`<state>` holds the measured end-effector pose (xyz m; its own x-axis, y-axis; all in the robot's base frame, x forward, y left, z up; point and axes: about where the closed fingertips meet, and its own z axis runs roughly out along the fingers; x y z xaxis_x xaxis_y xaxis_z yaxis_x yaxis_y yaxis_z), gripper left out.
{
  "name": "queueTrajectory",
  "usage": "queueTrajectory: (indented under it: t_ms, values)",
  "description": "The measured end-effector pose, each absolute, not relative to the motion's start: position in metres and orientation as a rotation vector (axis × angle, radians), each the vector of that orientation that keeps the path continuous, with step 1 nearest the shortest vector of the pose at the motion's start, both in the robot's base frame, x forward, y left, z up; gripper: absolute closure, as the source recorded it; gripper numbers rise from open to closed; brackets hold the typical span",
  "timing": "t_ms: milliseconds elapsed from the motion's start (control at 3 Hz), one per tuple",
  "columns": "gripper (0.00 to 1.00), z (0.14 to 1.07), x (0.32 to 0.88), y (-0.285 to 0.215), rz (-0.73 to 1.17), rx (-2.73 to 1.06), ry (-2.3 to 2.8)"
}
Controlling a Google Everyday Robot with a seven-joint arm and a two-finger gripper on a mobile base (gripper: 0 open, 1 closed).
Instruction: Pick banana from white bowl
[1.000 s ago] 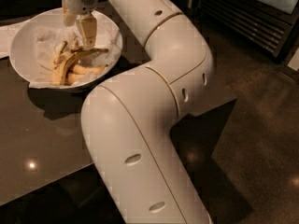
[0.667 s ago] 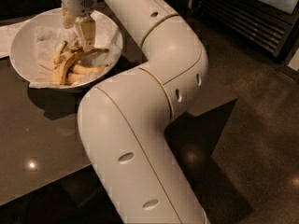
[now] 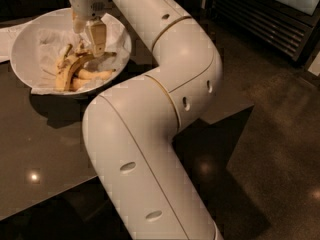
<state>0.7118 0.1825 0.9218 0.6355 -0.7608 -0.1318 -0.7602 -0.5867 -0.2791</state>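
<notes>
The white bowl (image 3: 22, 59) sits in the upper left of the frame on a dark, glossy table (image 3: 40, 149). It is lined with crumpled white paper (image 3: 50, 39). The banana (image 3: 75, 66) lies in the middle of the bowl on that paper. It is a strongly curved yellow fruit with brown blotches, and its arc runs from the lower left up and over towards the right. Shorter, paler bananas (image 3: 97, 75) lie just beside it on its lower right, touching it.

The gripper (image 3: 87, 43) hangs over the bowl's centre at the end of the robot arm (image 3: 165, 84), pointing down into the bowl. Its two fingers stand apart, and nothing is visibly clamped between them. The broad tan finger (image 3: 96, 36) on the right reaches lower. Its tip comes down at the upper right part of the banana's curve, though contact there cannot be judged. The other finger is shorter in view and sits higher, up and to the left, above the banana's dark stem end. Most of the banana therefore lies below and to the lower left of the fingertips.

A white sheet (image 3: 7, 39) lies at the left edge, partly under the bowl's rim.
</notes>
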Motion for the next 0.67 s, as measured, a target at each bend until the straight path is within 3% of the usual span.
queueTrajectory:
  t_ms: [667]
  values:
    - [0.33,0.9086,0.7102,0.1862,0.041,-2.57,1.231]
